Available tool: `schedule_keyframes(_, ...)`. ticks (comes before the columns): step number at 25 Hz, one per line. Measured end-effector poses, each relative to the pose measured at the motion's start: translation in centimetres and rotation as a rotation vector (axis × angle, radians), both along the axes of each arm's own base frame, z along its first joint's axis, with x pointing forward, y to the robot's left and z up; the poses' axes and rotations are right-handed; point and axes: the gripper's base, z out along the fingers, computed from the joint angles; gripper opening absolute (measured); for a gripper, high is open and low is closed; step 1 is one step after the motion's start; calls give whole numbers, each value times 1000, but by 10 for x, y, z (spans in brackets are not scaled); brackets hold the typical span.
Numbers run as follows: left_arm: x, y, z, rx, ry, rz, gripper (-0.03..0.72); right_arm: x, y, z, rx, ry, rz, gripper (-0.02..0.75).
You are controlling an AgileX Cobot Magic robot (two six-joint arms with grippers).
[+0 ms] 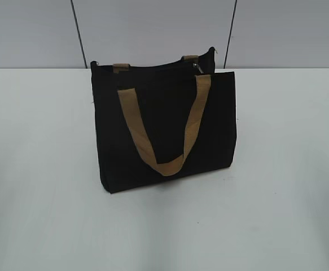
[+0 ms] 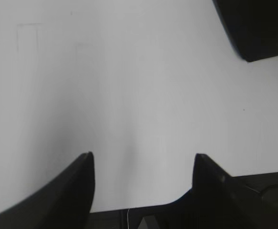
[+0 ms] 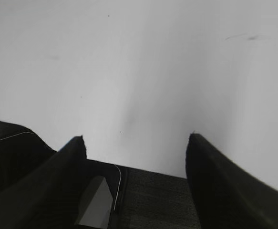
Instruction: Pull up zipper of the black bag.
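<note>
The black bag [image 1: 164, 130] stands upright in the middle of the white table, with a tan strap handle [image 1: 164, 127] hanging down its front. The zipper runs along its top edge; its small silvery pull [image 1: 197, 67] sits near the right end. A black corner of the bag [image 2: 258, 26] shows at the top right of the left wrist view. My left gripper [image 2: 142, 160] is open and empty over bare table. My right gripper [image 3: 136, 140] is open and empty over bare table. Neither gripper shows in the exterior view.
The white table [image 1: 40, 169] spreads around the bag on all sides. A grey panelled wall [image 1: 153, 28] stands behind the table. Dark robot base parts show at the bottom of both wrist views.
</note>
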Motion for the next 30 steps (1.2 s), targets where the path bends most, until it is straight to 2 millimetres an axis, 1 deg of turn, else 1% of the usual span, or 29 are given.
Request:
schedule_keyframes(2, -11, 2, -5, -12, -17, 10, 481, -9, 0, -2, 0, -25, 0, 507)
schedule_keyframes(6, -33, 5, 0, -34, -102, 16, 475, -22, 0, 5, 4, -119, 0, 507)
schedule_keyframes(9, -51, 7, -1, -47, -158, 14, 463, -29, 0, 10, 6, -172, -1, 507)
schedule_keyframes(14, -82, 12, 6, -79, -342, 13, 447, -43, 0, 16, 16, -253, -14, 507)
schedule_keyframes(18, -103, 15, 8, -100, -467, 11, 433, -57, 0, 17, 27, -288, -21, 507)
schedule_keyframes(22, -115, 17, 7, -119, -537, 17, 420, -74, 1, 12, 27, -315, -15, 507)
schedule_keyframes(30, -116, 17, 7, -122, -540, 18, 414, -105, 1, 14, 31, -513, -12, 507)
